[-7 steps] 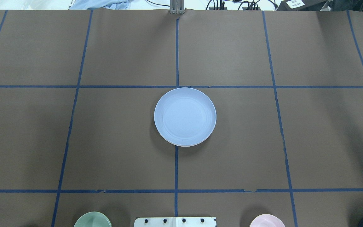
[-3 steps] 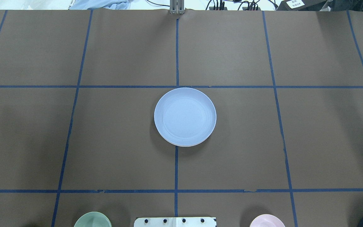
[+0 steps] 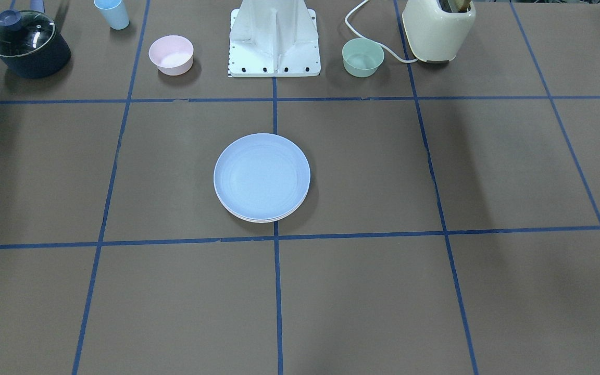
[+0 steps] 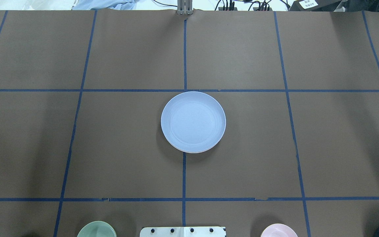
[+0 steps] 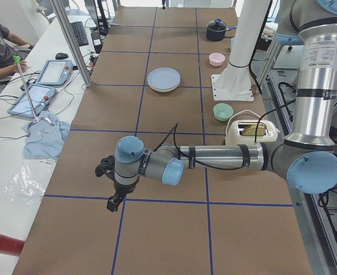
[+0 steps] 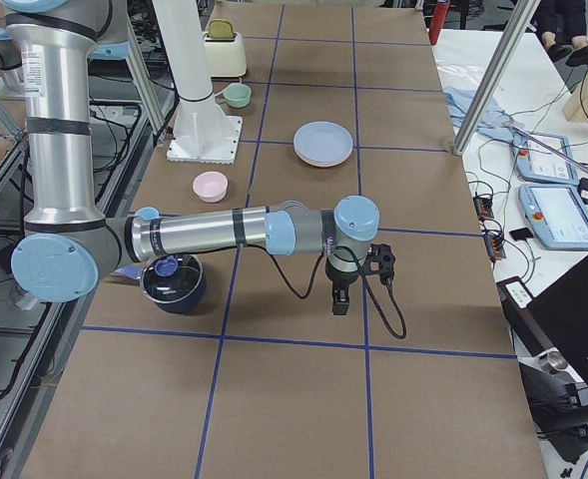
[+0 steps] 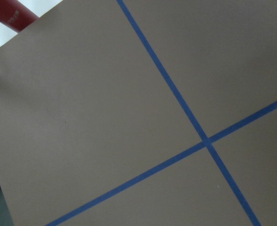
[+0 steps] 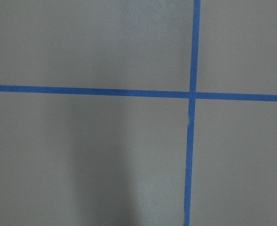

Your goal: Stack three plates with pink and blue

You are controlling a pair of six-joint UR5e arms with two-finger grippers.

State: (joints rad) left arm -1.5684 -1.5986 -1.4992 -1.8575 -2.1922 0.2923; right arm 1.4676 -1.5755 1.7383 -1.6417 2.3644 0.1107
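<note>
The light-blue plate [image 3: 261, 174] lies on top of a stack at the table's middle, and it also shows in the overhead view [image 4: 193, 121]. Thin pale rims of plates beneath it [image 3: 261, 219] show at its edge, and their colours are hard to tell. The pink and cream-green plates are otherwise hidden. My left gripper [image 5: 113, 201] hangs over bare table far from the stack, seen only in the exterior left view. My right gripper [image 6: 339, 301] hangs over bare table at the other end, seen only in the exterior right view. Both are open.
Along the robot's side stand a small pink bowl [image 3: 171, 54], a small green bowl [image 3: 363, 57], a light-blue cup [image 3: 112, 13], a dark pot with a glass lid [image 3: 26, 43], a cream toaster [image 3: 438, 28] and the white robot base [image 3: 275, 39].
</note>
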